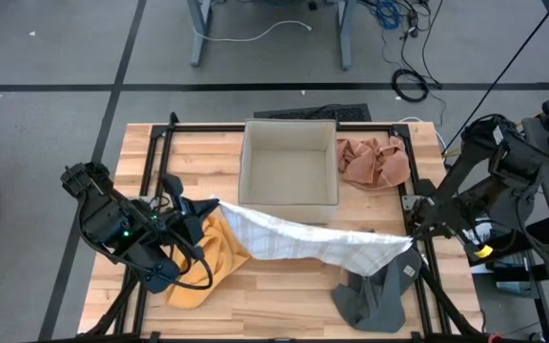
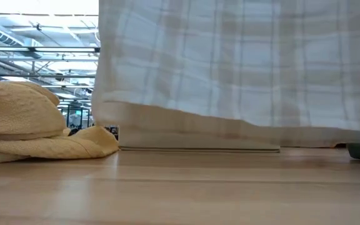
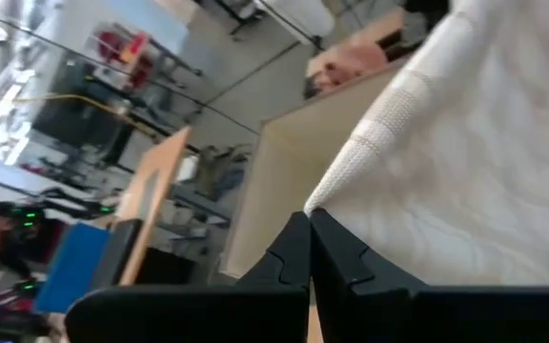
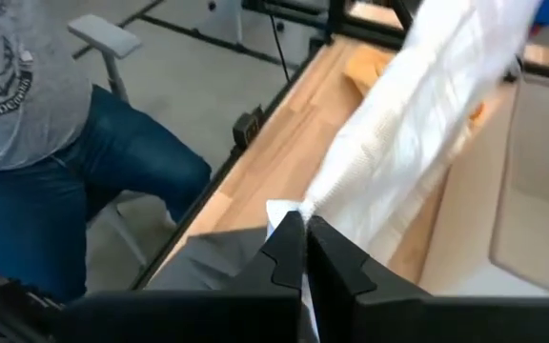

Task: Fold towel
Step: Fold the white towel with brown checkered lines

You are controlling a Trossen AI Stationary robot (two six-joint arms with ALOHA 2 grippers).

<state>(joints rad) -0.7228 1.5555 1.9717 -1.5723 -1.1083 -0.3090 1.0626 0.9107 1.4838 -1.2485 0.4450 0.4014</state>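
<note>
A white checked towel (image 1: 303,238) is strung across the table's middle between my two grippers, sagging a little; in the low view the towel (image 2: 242,56) hangs like a curtain, its lower hem above the tabletop. My left gripper (image 1: 213,205) is shut on its left end, over a yellow cloth (image 1: 213,262) that lies heaped on the table. My right gripper (image 1: 410,238) is shut on its right end, above a grey cloth (image 1: 375,295). My left gripper pinches the towel's corner (image 3: 336,186) between its two shut fingers, right at the woven hem. The fingers slant downward from the table's left side. The towel is lifted and runs away from them fairly taut. My right gripper pinches the towel's opposite corner (image 4: 298,205) between its two shut fingers, coming from the table's right side and slanting down. The cloth is bunched into a narrow band there and stretches away toward the left arm, lifted off the table.
A beige open box (image 1: 289,195) stands at the table's far middle, just behind the towel. A pinkish-brown cloth (image 1: 375,162) lies to its right. A person in a grey shirt and jeans (image 4: 46,143) sits beside the table's near edge. Black frame rails (image 1: 151,162) border the table.
</note>
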